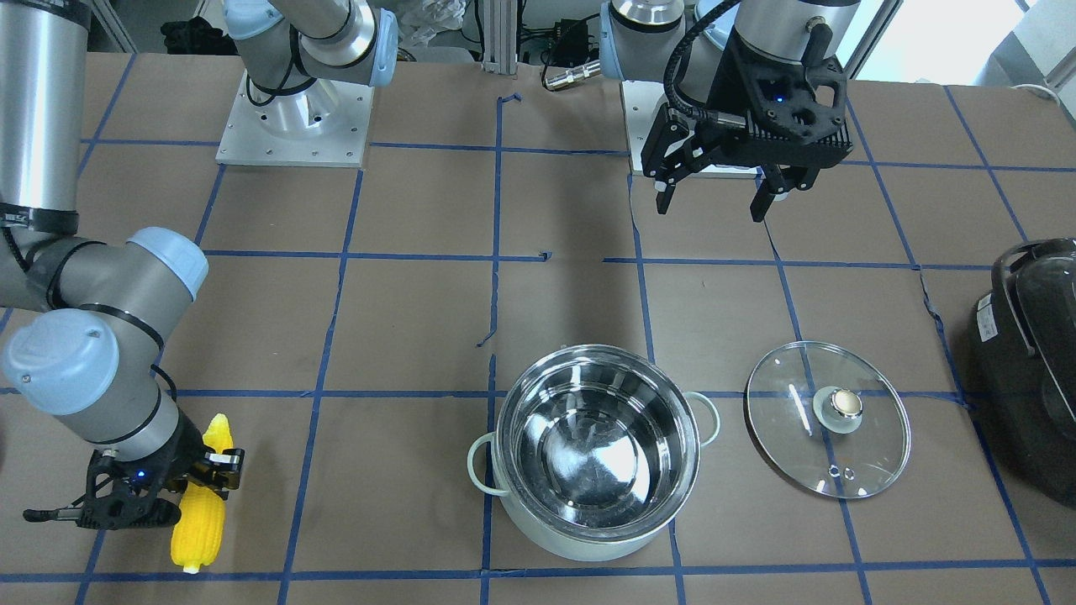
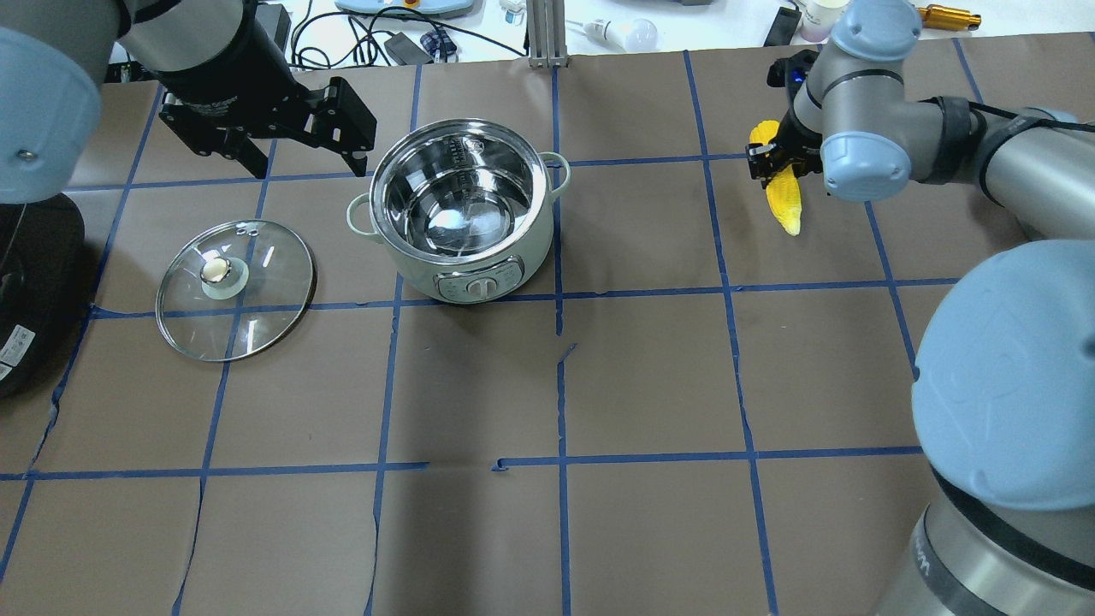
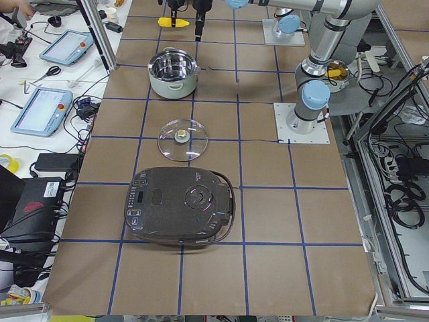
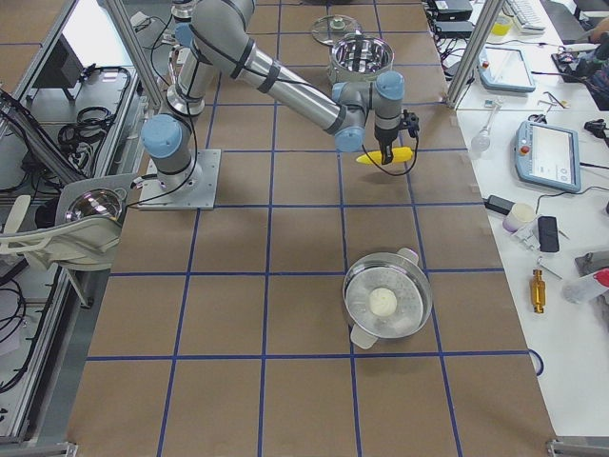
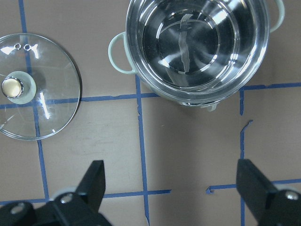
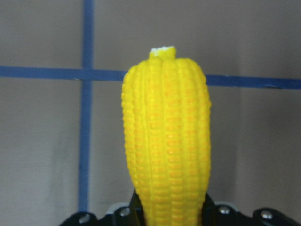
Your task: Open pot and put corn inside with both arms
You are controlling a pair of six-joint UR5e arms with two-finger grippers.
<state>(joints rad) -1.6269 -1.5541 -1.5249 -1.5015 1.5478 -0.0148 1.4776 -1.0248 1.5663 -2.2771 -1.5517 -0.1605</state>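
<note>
Overhead exterior: one pot [image 2: 411,257], uncovered; one lid [image 2: 261,299] beside; one corn [image 2: 785,201] pinched by right fingers [image 1: 224,467]; left fingers [image 2: 352,115] spread.

The pot [image 1: 597,445] is mirror-polished steel inside, with a smooth, glossy pale mint coat outside. Beside the pot, the lid [image 1: 828,420] is clear glass, metal-rimmed, with a shiny brass-coloured knob [image 1: 844,405]. The corn [image 6: 164,141] looks like bright yellow plastic, bumpy with moulded kernels and faintly glossy. The surface [image 2: 650,376] under the pot is matt brown paper crossed by blue tape [image 2: 650,288].
</note>
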